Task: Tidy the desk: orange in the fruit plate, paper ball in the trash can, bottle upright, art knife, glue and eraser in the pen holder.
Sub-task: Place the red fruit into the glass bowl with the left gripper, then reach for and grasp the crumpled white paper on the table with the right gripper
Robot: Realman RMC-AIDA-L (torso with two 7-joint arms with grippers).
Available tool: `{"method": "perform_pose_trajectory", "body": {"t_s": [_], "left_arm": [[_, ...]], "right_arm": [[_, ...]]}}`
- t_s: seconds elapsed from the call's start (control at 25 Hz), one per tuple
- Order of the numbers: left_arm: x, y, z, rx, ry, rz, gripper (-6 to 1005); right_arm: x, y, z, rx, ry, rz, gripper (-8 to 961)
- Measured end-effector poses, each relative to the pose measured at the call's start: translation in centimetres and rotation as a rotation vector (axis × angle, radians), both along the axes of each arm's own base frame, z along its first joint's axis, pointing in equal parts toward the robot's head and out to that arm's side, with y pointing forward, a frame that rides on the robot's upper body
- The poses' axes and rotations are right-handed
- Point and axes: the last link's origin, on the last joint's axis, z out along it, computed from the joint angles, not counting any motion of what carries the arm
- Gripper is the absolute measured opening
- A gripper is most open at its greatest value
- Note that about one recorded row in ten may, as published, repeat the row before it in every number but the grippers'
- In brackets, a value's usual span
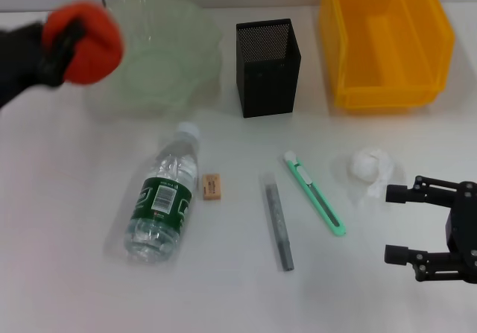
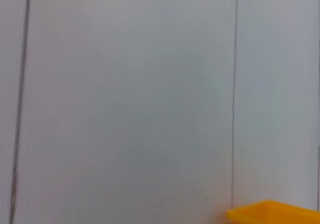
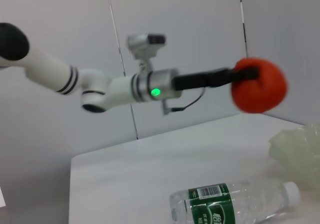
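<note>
While left tool (image 1: 63,46) pinches orange (image 1: 86,41) up in air at far left, fruit plate (image 1: 168,57) sits just right of it, empty-looking. Bottle (image 1: 162,197) lying on side, near-left on table (image 1: 59,258). Eraser (image 1: 212,186) right beside it, then glue (image 1: 279,226), then art knife (image 1: 314,194). Pen holder (image 1: 268,66) far centre. Paper ball (image 1: 367,165) right. Trash can (image 1: 384,39) far right. Right tool (image 1: 406,225) near right, fingers spread, hovering low.
</note>
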Motion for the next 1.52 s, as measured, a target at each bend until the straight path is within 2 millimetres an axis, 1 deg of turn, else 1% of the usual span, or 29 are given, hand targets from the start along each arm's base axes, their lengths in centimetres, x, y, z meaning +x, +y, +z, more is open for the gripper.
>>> {"method": "perform_pose_trajectory", "body": {"t_s": [0.04, 0.12, 0.16, 0.2, 0.32, 0.36, 0.4, 0.52, 0.64, 0.8, 0.84, 0.88, 0.96, 1.04, 1.12, 1.16, 1.2, 1.24, 1.28, 1.32, 1.36, 1.4, 1.48, 1.52], "left_arm": [[0.4, 0.7, -0.2, 0.001, 0.005, 0.000, 155], [1.5, 2.6, -1.0, 0.002, 0.040, 0.005, 143], [1.5, 2.6, -1.0, 0.002, 0.040, 0.005, 138], [2.8, 4.5, -2.7, -0.016, 0.103, 0.010, 132], [3.1, 5.8, -3.8, 0.000, 0.136, 0.053, 103], [3.1, 5.8, -3.8, 0.000, 0.136, 0.053, 93], [3.0, 6.4, -4.3, 0.023, 0.138, 0.092, 83], [2.8, 6.7, -5.1, 0.047, 0.153, 0.122, 62], [2.8, 6.6, -5.3, 0.048, 0.163, 0.118, 118], [2.8, 6.3, -5.3, 0.042, 0.145, 0.099, 198], [2.8, 5.7, -4.9, 0.031, 0.119, 0.077, 219], [2.8, 5.7, -4.9, 0.031, 0.119, 0.077, 239], [2.2, 4.1, -3.8, 0.013, 0.078, 0.035, 281], [2.0, 3.5, -3.5, -0.009, 0.065, 0.025, 399], [2.3, 2.4, -3.3, -0.074, 0.068, -0.025, 516], [3.2, 0.6, -3.4, -0.187, 0.096, -0.128, 575], [3.2, 0.6, -3.4, -0.187, 0.096, -0.128, 621], [3.6, -0.6, -3.6, -0.256, 0.126, -0.189, 667], [4.1, -2.5, -4.1, -0.355, 0.173, -0.263, 714], [4.1, -2.5, -4.1, -0.355, 0.173, -0.263, 760], [4.3, -4.2, -4.6, -0.443, 0.202, -0.311, 806], [4.3, -4.2, -4.6, -0.443, 0.202, -0.311, 810], [4.3, -5.2, -5.0, -0.483, 0.201, -0.329, 819], [4.2, -5.6, -5.1, -0.495, 0.197, -0.332, 824]], "right_arm": [[0.0, 0.0, 0.0, 0.000, 0.000, 0.000, 749], [0.0, 0.0, 0.0, 0.000, 0.000, 0.001, 746], [0.0, 0.0, 0.0, 0.000, 0.000, 0.001, 745], [0.0, 0.1, 0.0, 0.001, -0.001, 0.000, 744], [0.1, 0.1, 0.0, 0.005, -0.005, -0.005, 740], [0.1, 0.1, -0.1, 0.005, -0.002, -0.007, 739], [0.1, 0.1, -0.1, 0.005, 0.003, -0.009, 738], [0.0, 0.2, -0.3, 0.008, 0.014, -0.017, 734], [0.1, 0.4, -0.4, 0.012, 0.010, -0.028, 730], [0.1, 1.1, -0.2, 0.011, 0.018, -0.088, 725], [0.1, 1.3, 0.0, 0.012, 0.021, -0.108, 724], [0.0, 1.6, 0.3, 0.013, 0.025, -0.129, 723], [-0.1, 2.0, 1.0, 0.019, 0.020, -0.155, 720], [-0.3, 2.6, 1.8, 0.018, -0.004, -0.175, 718], [-0.9, 3.4, 3.2, 0.004, -0.053, -0.222, 715], [-1.8, 4.5, 5.2, -0.009, -0.146, -0.306, 714], [-1.8, 4.5, 5.2, -0.009, -0.146, -0.306, 713], [-2.6, 5.2, 6.2, -0.017, -0.211, -0.363, 712], [-4.3, 6.3, 7.4, -0.032, -0.338, -0.460, 710], [-4.3, 6.3, 7.4, -0.032, -0.338, -0.460, 709], [-6.4, 7.4, 8.1, -0.027, -0.488, -0.571, 708], [-6.4, 7.4, 8.1, -0.027, -0.488, -0.571, 707], [-8.4, 8.3, 8.2, -0.003, -0.617, -0.649, 704], [-9.4, 8.8, 7.8, -0.003, -0.673, -0.669, 703]]}}
